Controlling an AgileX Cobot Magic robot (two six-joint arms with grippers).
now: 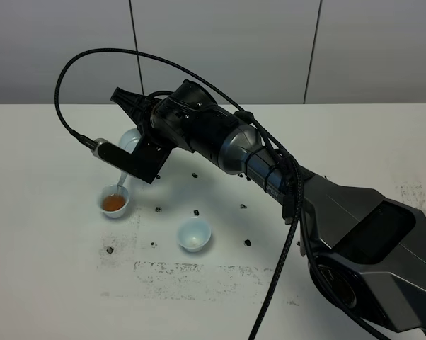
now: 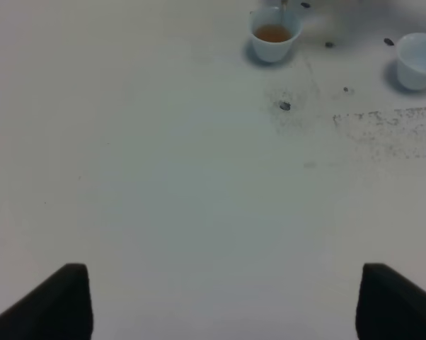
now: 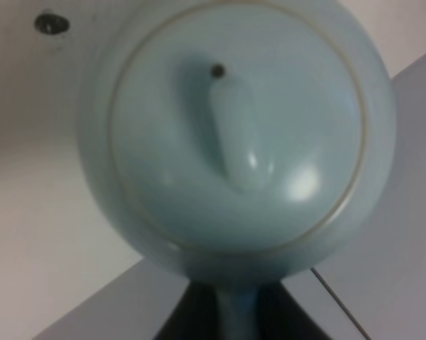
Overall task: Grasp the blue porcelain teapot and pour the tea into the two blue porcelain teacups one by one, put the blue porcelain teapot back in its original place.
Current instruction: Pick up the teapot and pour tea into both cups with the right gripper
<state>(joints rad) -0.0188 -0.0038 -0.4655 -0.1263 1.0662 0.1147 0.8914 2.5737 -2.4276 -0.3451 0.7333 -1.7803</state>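
Note:
My right gripper (image 1: 141,134) reaches across to the left and is shut on the handle of the blue porcelain teapot (image 1: 130,137), which is tilted and mostly hidden behind the wrist. A thin stream of tea runs from the teapot into the left teacup (image 1: 114,202), which holds brown tea. The second teacup (image 1: 194,234) stands to its right, with no tea in it. The right wrist view shows the teapot's lid and knob (image 3: 234,134) close up. The left wrist view shows the filled teacup (image 2: 273,34), the other teacup (image 2: 418,61) and my open, empty left gripper (image 2: 231,304).
The white table (image 1: 50,283) carries dark specks (image 1: 197,211) and scuffed patches around the cups. A black cable (image 1: 78,67) loops above the right arm. The left arm is out of the exterior view.

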